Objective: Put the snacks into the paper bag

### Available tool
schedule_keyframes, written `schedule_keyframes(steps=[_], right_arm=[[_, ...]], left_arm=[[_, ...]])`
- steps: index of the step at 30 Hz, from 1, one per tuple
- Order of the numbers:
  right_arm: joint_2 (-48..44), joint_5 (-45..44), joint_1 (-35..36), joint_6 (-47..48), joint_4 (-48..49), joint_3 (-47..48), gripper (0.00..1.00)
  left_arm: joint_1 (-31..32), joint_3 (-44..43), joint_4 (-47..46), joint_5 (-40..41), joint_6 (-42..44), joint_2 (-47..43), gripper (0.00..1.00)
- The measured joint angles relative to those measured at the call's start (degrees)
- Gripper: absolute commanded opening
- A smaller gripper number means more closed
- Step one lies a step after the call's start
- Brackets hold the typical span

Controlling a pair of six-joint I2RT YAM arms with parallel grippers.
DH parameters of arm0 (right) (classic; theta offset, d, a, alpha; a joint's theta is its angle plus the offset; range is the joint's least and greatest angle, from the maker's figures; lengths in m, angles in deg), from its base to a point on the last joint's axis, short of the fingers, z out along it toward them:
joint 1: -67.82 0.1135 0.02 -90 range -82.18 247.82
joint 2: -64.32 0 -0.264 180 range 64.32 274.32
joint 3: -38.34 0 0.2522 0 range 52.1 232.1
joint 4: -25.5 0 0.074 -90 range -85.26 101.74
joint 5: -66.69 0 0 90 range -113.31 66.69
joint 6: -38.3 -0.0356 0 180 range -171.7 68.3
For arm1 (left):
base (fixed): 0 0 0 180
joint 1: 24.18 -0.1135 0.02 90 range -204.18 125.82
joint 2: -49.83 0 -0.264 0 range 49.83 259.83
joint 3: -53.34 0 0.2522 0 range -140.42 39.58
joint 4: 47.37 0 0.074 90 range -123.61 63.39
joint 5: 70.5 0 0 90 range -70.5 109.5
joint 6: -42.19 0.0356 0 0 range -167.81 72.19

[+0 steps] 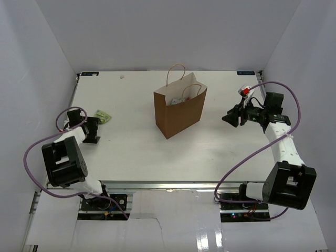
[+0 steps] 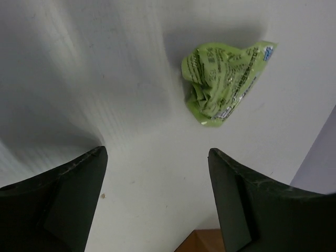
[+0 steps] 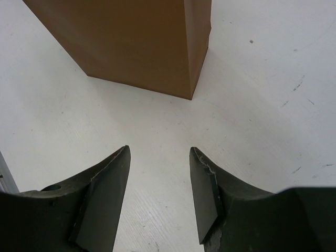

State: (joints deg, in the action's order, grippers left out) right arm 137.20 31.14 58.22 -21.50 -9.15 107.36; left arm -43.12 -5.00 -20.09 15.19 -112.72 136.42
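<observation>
The brown paper bag (image 1: 180, 110) stands upright in the middle of the table, with pale packets just visible inside its mouth. Its lower corner shows in the right wrist view (image 3: 142, 42). A crumpled green-yellow snack packet (image 1: 103, 116) lies on the table at the left; in the left wrist view it (image 2: 223, 81) lies just beyond my fingers. My left gripper (image 1: 93, 137) (image 2: 157, 157) is open and empty, close in front of the packet. My right gripper (image 1: 229, 118) (image 3: 159, 152) is open and empty, facing the bag from its right. A red and white fitting sits on the right arm.
White walls close in the table at the back and both sides. The table's left edge (image 1: 73, 97) runs close to the green packet. Purple cables (image 1: 286, 100) loop over both arms.
</observation>
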Motion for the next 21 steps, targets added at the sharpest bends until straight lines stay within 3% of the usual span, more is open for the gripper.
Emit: schedule_keyframes(steps=[11,12,14,15,21], right_arm=[[1.97,-0.79,0.00,0.02,-0.02,-0.76,0.55],[2.19,-0.81,0.00,0.02,0.00,-0.76,0.55],[2.56,-1.09,0.00,0.07,-0.02,-0.76,0.55],[2.67,-1.27,0.00,0.09,-0.02,-0.76,0.55],[2.75,-1.84,0.00,0.22,-0.04,-0.74,0.55]], left_arm=[[-0.09,-11.43,-5.07,0.26,-5.11,14.80,0.66],[-0.09,-12.50,-5.14,0.28,-5.18,15.87,0.57],[-0.09,-14.29,-5.07,0.33,-5.25,17.86,0.48],[-0.09,-15.08,-5.11,0.13,-5.27,18.88,0.35],[-0.09,-17.29,-4.98,-0.68,-3.15,20.98,0.04]])
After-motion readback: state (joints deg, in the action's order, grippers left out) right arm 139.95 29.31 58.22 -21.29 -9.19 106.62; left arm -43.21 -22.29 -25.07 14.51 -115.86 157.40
